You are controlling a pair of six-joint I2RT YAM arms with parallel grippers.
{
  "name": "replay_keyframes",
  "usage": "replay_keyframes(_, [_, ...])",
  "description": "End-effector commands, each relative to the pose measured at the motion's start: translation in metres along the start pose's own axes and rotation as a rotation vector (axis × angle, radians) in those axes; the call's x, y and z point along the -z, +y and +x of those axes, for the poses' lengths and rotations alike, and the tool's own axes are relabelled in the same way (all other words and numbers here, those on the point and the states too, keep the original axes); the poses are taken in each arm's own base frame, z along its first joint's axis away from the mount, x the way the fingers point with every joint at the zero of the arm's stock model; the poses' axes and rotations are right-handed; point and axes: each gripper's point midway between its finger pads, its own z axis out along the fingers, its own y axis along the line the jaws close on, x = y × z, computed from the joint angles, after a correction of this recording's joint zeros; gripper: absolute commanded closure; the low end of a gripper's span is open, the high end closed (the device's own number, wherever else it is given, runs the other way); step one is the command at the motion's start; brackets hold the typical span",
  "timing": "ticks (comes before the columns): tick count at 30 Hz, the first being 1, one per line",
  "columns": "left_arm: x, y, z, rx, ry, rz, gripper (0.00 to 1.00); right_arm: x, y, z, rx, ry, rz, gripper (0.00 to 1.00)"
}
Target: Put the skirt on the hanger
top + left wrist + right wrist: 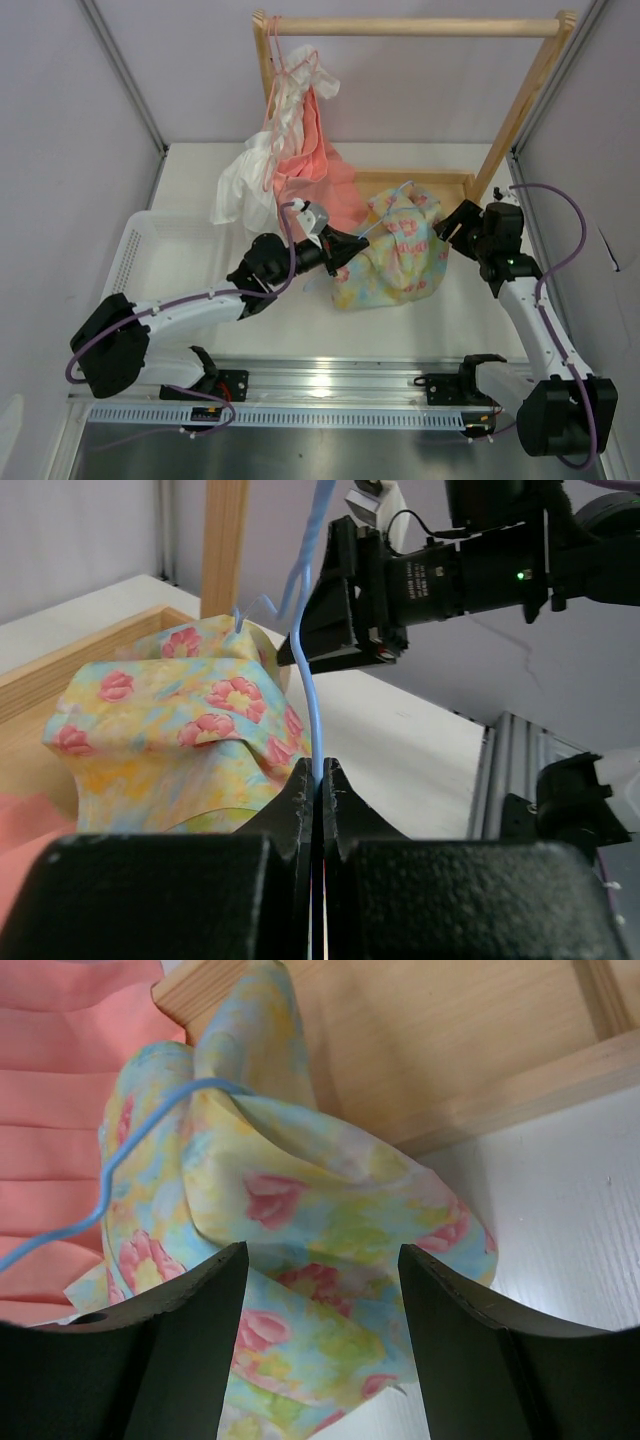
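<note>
The skirt [395,255], pale yellow and blue with pink flowers, hangs bunched from the hanger above the table in front of the wooden rack base. It also shows in the left wrist view [170,730] and the right wrist view [310,1260]. The thin light-blue hanger [312,695] runs up out of the cloth; part of its wire pokes into the skirt [110,1175]. My left gripper [345,250] is shut on the hanger wire at the skirt's left edge. My right gripper [452,228] is open, its jaws wide apart just above the skirt's right side, holding nothing.
A wooden clothes rack [410,27] stands at the back; a salmon-pink garment [315,165] and a white garment [248,185] hang from a pink hanger [290,60] on it. A white basket [165,255] sits at left.
</note>
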Motion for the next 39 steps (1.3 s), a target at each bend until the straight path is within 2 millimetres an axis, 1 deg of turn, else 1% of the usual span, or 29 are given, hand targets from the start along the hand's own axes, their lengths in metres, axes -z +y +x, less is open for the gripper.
replay_keyframes(1, [-0.005, -0.033, -0.061, -0.004, -0.164, 0.152, 1.0, 0.01, 0.021, -0.033, 0.05, -0.113, -0.073, 0.3])
replay_keyframes(3, [-0.002, -0.039, -0.075, -0.015, -0.186, 0.17, 1.0, 0.022, 0.029, -0.044, 0.067, -0.141, -0.097, 0.28])
replay_keyframes(4, [-0.001, -0.04, -0.079, -0.019, -0.188, 0.173, 1.0, 0.026, 0.035, -0.045, 0.083, -0.14, -0.122, 0.28])
replay_keyframes(5, [0.002, -0.043, -0.09, -0.022, -0.204, 0.186, 1.0, 0.03, 0.04, -0.047, 0.094, -0.143, -0.143, 0.27])
replay_keyframes(7, [0.005, -0.045, -0.097, -0.018, -0.211, 0.206, 1.0, 0.034, 0.047, -0.05, 0.114, -0.145, -0.175, 0.27])
replay_keyframes(8, [0.008, -0.05, -0.107, -0.011, -0.236, 0.224, 1.0, 0.036, 0.049, -0.048, 0.119, -0.134, -0.187, 0.28])
replay_keyframes(9, [0.009, -0.05, -0.112, -0.008, -0.245, 0.225, 1.0, 0.036, 0.05, -0.047, 0.117, -0.131, -0.187, 0.28])
replay_keyframes(10, [0.009, -0.047, -0.111, -0.004, -0.234, 0.216, 1.0, 0.037, 0.05, -0.047, 0.115, -0.131, -0.19, 0.28])
replay_keyframes(12, [0.009, -0.046, -0.115, -0.013, -0.231, 0.217, 1.0, 0.04, 0.05, -0.047, 0.112, -0.137, -0.196, 0.27])
replay_keyframes(13, [0.011, -0.043, -0.114, -0.01, -0.223, 0.216, 1.0, 0.041, 0.05, -0.045, 0.11, -0.136, -0.195, 0.28])
replay_keyframes(14, [0.014, -0.046, -0.119, 0.019, -0.245, 0.24, 1.0, 0.044, 0.05, -0.045, 0.111, -0.14, -0.197, 0.28])
replay_keyframes(15, [0.017, -0.047, -0.124, 0.038, -0.261, 0.255, 1.0, 0.05, 0.052, -0.049, 0.111, -0.156, -0.2, 0.3])
replay_keyframes(16, [0.022, -0.047, -0.122, 0.081, -0.26, 0.276, 1.0, 0.055, 0.051, -0.048, 0.107, -0.155, -0.193, 0.31])
replay_keyframes(17, [0.026, -0.052, -0.129, 0.074, -0.287, 0.304, 1.0, 0.062, 0.054, -0.052, 0.111, -0.174, -0.202, 0.31])
replay_keyframes(19, [0.028, -0.062, -0.136, 0.086, -0.286, 0.35, 1.0, 0.08, 0.059, -0.06, 0.115, -0.223, -0.218, 0.3])
replay_keyframes(21, [0.032, -0.071, -0.149, 0.091, -0.309, 0.392, 1.0, 0.092, 0.063, -0.063, 0.124, -0.232, -0.231, 0.3])
replay_keyframes(23, [0.035, -0.078, -0.157, 0.119, -0.324, 0.429, 1.0, 0.103, 0.065, -0.065, 0.123, -0.245, -0.234, 0.3])
replay_keyframes(24, [0.034, -0.078, -0.155, 0.138, -0.317, 0.428, 1.0, 0.107, 0.066, -0.066, 0.123, -0.253, -0.239, 0.3])
replay_keyframes(27, [0.025, -0.066, -0.142, 0.236, -0.289, 0.381, 1.0, 0.119, 0.068, -0.069, 0.112, -0.261, -0.233, 0.29])
replay_keyframes(28, [0.02, -0.057, -0.133, 0.273, -0.265, 0.335, 1.0, 0.117, 0.068, -0.069, 0.108, -0.251, -0.228, 0.29])
replay_keyframes(29, [0.014, -0.041, -0.119, 0.298, -0.253, 0.257, 1.0, 0.114, 0.067, -0.068, 0.103, -0.24, -0.218, 0.29])
replay_keyframes(30, [0.007, -0.026, -0.096, 0.327, -0.187, 0.172, 1.0, 0.109, 0.064, -0.066, 0.099, -0.22, -0.201, 0.29])
replay_keyframes(31, [0.002, -0.009, -0.081, 0.324, -0.152, 0.082, 1.0, 0.103, 0.061, -0.063, 0.101, -0.202, -0.189, 0.27])
replay_keyframes(32, [-0.005, 0.015, -0.07, 0.343, -0.146, -0.036, 1.0, 0.091, 0.056, -0.059, 0.097, -0.171, -0.168, 0.27])
replay_keyframes(34, [-0.009, 0.049, -0.042, 0.358, -0.092, -0.205, 1.0, 0.073, 0.05, -0.054, 0.097, -0.155, -0.154, 0.25])
replay_keyframes(35, [-0.009, 0.068, -0.025, 0.373, -0.053, -0.302, 1.0, 0.06, 0.046, -0.049, 0.095, -0.123, -0.136, 0.24])
replay_keyframes(36, [-0.018, 0.09, -0.01, 0.374, -0.02, -0.393, 1.0, 0.053, 0.044, -0.048, 0.094, -0.113, -0.128, 0.24])
replay_keyframes(38, [-0.016, 0.112, 0.009, 0.376, 0.0, -0.498, 1.0, 0.041, 0.036, -0.043, 0.09, -0.089, -0.097, 0.23])
replay_keyframes(39, [-0.019, 0.124, 0.019, 0.375, 0.01, -0.551, 1.0, 0.033, 0.032, -0.038, 0.09, -0.069, -0.084, 0.23])
